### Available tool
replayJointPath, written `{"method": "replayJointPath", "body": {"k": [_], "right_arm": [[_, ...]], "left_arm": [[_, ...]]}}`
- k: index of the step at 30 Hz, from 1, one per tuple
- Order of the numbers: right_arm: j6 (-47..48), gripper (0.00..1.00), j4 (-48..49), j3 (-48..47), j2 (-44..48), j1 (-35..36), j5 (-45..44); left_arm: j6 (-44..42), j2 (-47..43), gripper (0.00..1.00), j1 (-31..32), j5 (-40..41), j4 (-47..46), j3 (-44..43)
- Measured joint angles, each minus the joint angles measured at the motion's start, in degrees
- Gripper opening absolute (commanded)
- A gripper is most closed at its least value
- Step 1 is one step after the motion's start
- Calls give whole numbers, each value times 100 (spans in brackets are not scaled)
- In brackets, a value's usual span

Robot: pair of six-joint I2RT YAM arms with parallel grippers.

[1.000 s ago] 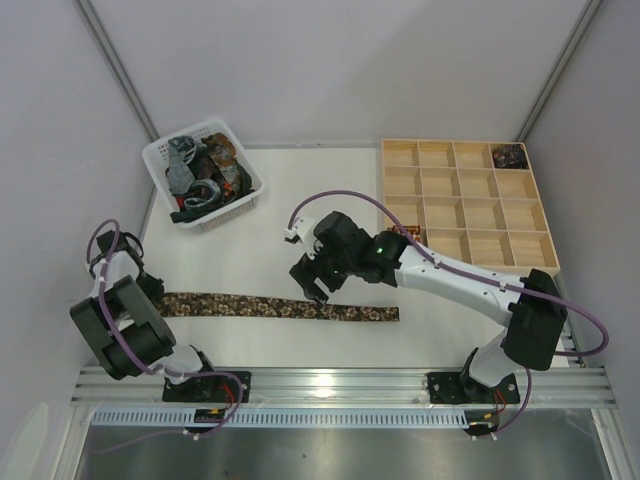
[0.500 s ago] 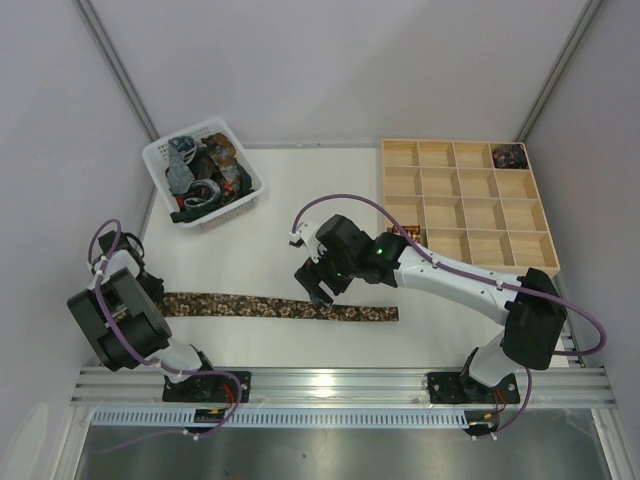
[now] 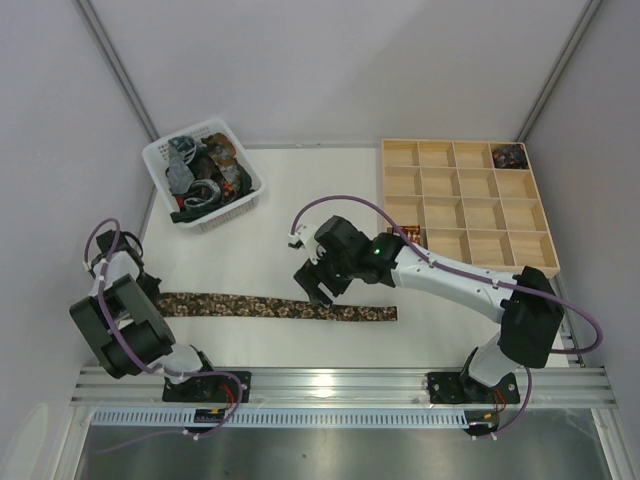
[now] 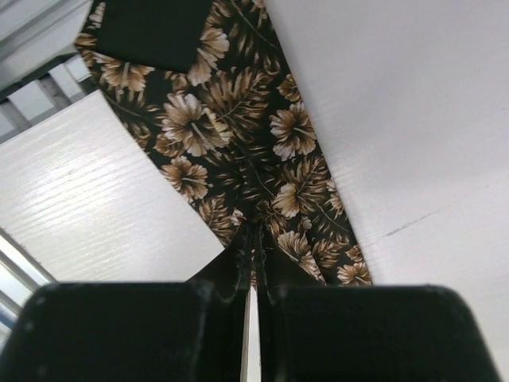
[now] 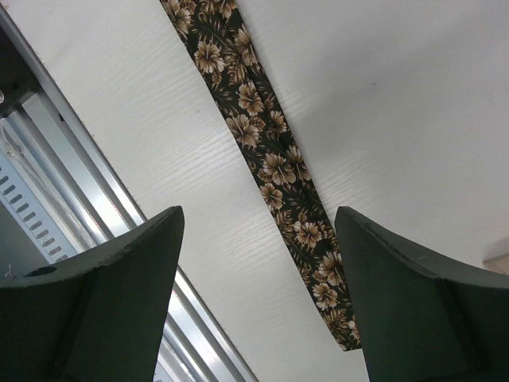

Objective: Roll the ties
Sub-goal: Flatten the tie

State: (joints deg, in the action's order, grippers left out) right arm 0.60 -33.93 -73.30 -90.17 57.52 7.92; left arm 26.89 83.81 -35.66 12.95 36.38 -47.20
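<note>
The white basket [image 3: 160, 158] at the back left of the table is full of ties [image 3: 205, 178]. They are all jumbled up, grey, black and red. The wooden tray [image 3: 468, 198] at the back right is split into many small boxes. Its far right corner box holds one dark rolled tie [image 3: 510, 155]. Something reddish sits in a box near my right arm, but the arm hides most of it.

The brown tie [image 3: 250, 305] with tan flowers lies flat and straight across the white table [image 3: 300, 190], near the front. My left gripper [image 4: 249, 239] is at its left end, fingers squeezed together on the cloth. My right gripper [image 5: 256, 219] hangs above the tie, a bit right of its middle. Its fingers are wide apart and hold nothing.

Grey walls [image 3: 330, 60] stand around the table. A metal rail [image 3: 340, 380] runs along the front edge, where my arms are bolted.
</note>
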Motion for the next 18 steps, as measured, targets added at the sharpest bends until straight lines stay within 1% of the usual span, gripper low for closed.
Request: {"method": "replayJointPath", "body": {"k": [1, 4, 9, 13, 18], "right_arm": [[0, 83, -2, 0, -17, 0, 9], [0, 83, 4, 24, -28, 0, 13], [0, 83, 28, 105, -28, 0, 13], [-24, 83, 33, 223, -24, -39, 37], [-181, 81, 31, 404, -13, -225, 107]], "left_arm": [[2, -55, 1, 0, 44, 48, -4], [4, -157, 1, 0, 164, 212, -74], [50, -179, 1, -52, 428, 450, -463], [59, -175, 2, -190, 584, 466, -693], [44, -96, 4, -323, 769, 446, -723]]}}
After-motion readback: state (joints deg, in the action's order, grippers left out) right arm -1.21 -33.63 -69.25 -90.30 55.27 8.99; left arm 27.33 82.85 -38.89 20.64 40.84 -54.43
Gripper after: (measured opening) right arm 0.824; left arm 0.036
